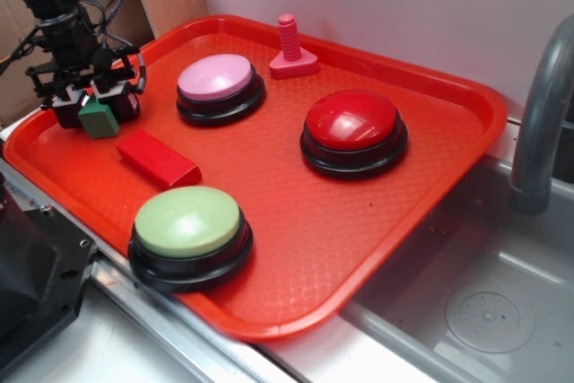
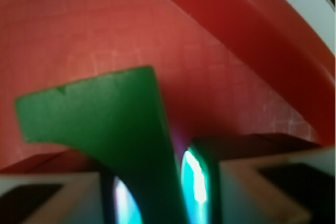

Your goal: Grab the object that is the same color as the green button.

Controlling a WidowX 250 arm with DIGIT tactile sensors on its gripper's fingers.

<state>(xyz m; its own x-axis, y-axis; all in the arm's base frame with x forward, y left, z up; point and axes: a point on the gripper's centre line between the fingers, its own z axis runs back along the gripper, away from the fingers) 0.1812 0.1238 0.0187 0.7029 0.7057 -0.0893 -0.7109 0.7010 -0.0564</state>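
The small dark green block (image 1: 98, 120) sits between my gripper's (image 1: 95, 105) fingers at the tray's far left corner, its lower end just above or on the tray floor. In the wrist view the green block (image 2: 105, 114) fills the middle and its narrow part runs down between the two pads of the gripper (image 2: 160, 171), which press close on both sides. The pale-green dome button (image 1: 187, 221) on its black base stands at the tray's near left corner, well away from the gripper.
The red tray (image 1: 421, 177) also holds a red rectangular block (image 1: 158, 159), a pink dome button (image 1: 218, 80), a red dome button (image 1: 352, 123) and a pink bolt (image 1: 291, 47). A grey faucet (image 1: 538, 123) and a sink are at the right.
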